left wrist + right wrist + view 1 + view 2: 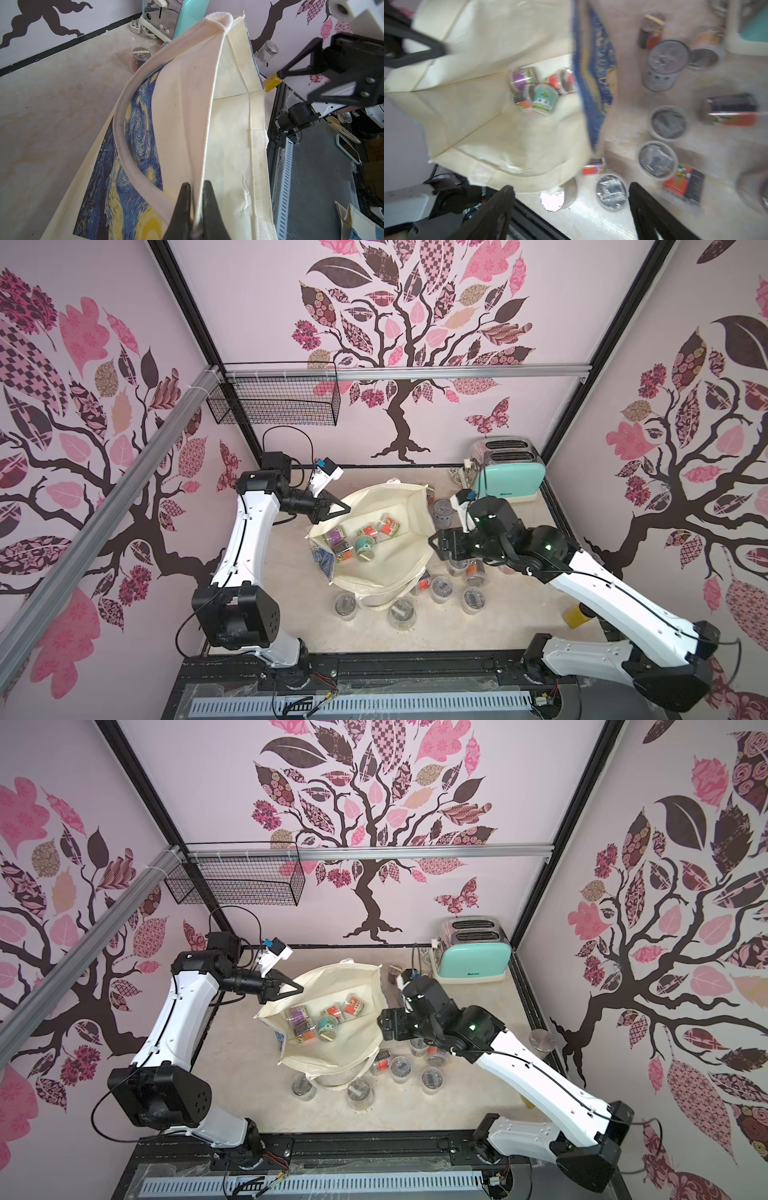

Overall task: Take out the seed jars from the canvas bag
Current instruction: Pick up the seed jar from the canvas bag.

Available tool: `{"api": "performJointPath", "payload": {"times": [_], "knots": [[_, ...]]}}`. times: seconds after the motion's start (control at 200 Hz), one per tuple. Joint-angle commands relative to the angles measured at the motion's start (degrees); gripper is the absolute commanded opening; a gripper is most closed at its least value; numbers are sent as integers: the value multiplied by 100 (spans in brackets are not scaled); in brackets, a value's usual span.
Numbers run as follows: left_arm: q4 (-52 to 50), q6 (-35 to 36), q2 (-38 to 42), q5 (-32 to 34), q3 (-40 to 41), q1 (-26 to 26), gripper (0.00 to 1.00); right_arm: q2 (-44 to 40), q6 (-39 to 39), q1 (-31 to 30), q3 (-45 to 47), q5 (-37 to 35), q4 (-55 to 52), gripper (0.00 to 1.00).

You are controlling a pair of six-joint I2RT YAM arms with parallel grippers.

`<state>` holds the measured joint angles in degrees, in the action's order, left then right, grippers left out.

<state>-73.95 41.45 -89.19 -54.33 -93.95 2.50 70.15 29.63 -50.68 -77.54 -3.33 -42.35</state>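
Our left hand (347,509) is clenched on the rim of the canvas bag (409,506), propping its mouth open mid-surface; our right hand (571,186) hangs released and empty beside that mouth. Several seed jars (360,540) lie heaped inside the bag, while other jars (440,587) sit on the surface (299,597) toward its front and right edges. We judge the reach should enter low through the opening, straddle one outer jar across its round wall, and close gently so its neighbours are not shoved deeper.
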Motion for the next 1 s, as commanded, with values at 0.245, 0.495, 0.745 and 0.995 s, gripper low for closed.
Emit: {"api": "performJointPath", "payload": {"times": [0.245,0.495,0.745,0.995], "knots": [[320,-414,247,-243,164,-56,0,2204,625,-610,-791,-842,928,89],[453,-499,281,-273,188,-52,0,3606,2282,-582,-1220,-1676,1485,99],[595,-421,391,-430,316,-50,0,4249,3199,-92,-1353,-1614,1925,100],[709,-453,349,-469,429,-50,0,4940,3301,180,-1606,-1448,1989,99]]}}
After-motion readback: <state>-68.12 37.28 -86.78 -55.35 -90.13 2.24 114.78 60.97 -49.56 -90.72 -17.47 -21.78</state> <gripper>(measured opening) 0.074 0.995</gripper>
